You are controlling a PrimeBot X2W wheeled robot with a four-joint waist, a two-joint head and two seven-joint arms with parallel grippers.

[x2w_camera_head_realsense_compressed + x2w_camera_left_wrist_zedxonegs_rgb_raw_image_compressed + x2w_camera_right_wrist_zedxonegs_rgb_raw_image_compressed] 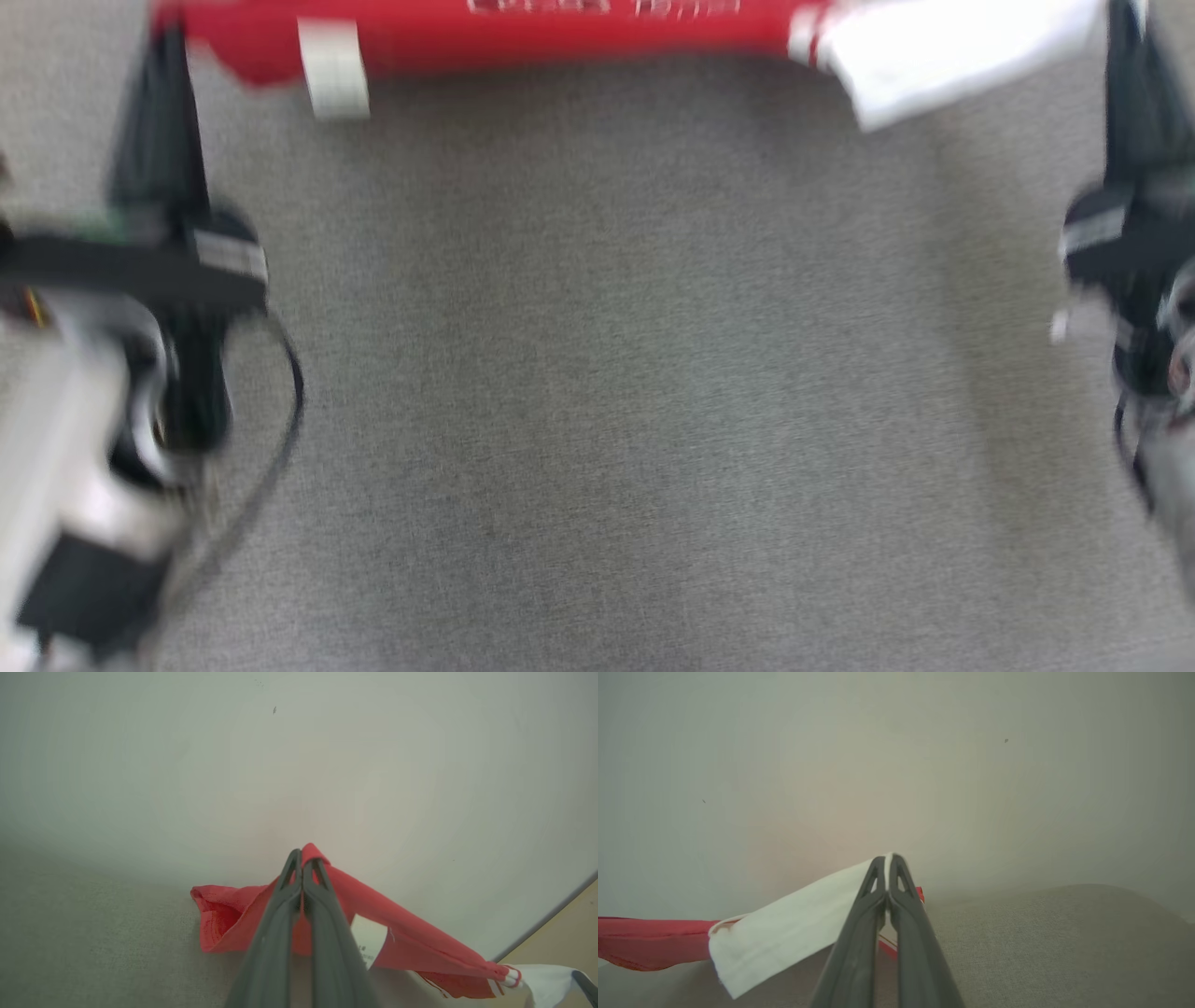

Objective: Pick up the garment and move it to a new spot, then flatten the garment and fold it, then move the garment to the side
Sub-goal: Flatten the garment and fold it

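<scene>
Left arm [75, 439], right arm [1134, 252] outstretched well apart, jaws clamped on 2 ends of the garment [560, 33].

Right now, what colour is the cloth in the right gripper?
The cloth is white; right wrist view shows it best.

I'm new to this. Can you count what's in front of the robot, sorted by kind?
Garments: 1, the red and white garment
Robot hands: 2, left hand and right hand, both pinching it
Surfaces: 1, the grey fabric surface
Total: 4
</scene>
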